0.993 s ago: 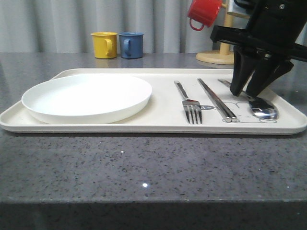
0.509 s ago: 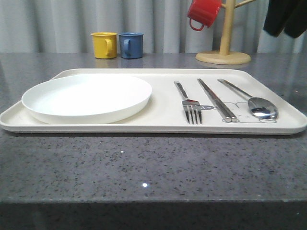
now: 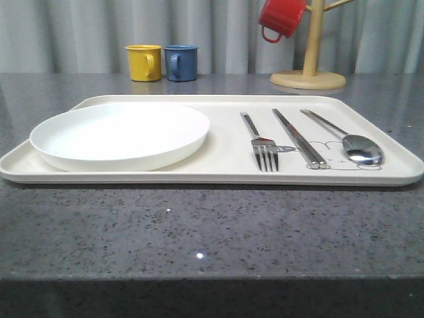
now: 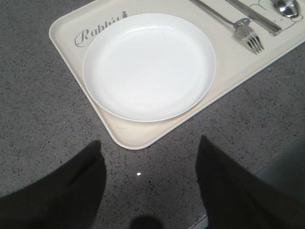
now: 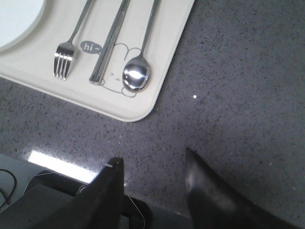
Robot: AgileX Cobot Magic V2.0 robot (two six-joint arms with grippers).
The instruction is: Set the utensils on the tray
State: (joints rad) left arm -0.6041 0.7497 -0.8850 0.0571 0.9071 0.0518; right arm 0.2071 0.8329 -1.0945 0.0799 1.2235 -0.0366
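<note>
1. Your fork (image 3: 265,147), chopsticks (image 3: 299,138) and spoon (image 3: 361,148) lie side by side on the tray (image 3: 225,149), right of the plate (image 3: 122,134).
2. Left hand (image 4: 150,191) and right hand (image 5: 152,188): both open, empty, above the table (image 3: 199,232).

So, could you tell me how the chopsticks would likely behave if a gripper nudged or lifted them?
The chopsticks look like polished metal, so probably stiff and slippery. They are thin and lie flat on the tray, so likely hard to get fingers under. A sideways nudge might separate them.

white plate (image 4: 148,67) on tray (image 4: 71,57), fork (image 4: 238,28)
</note>
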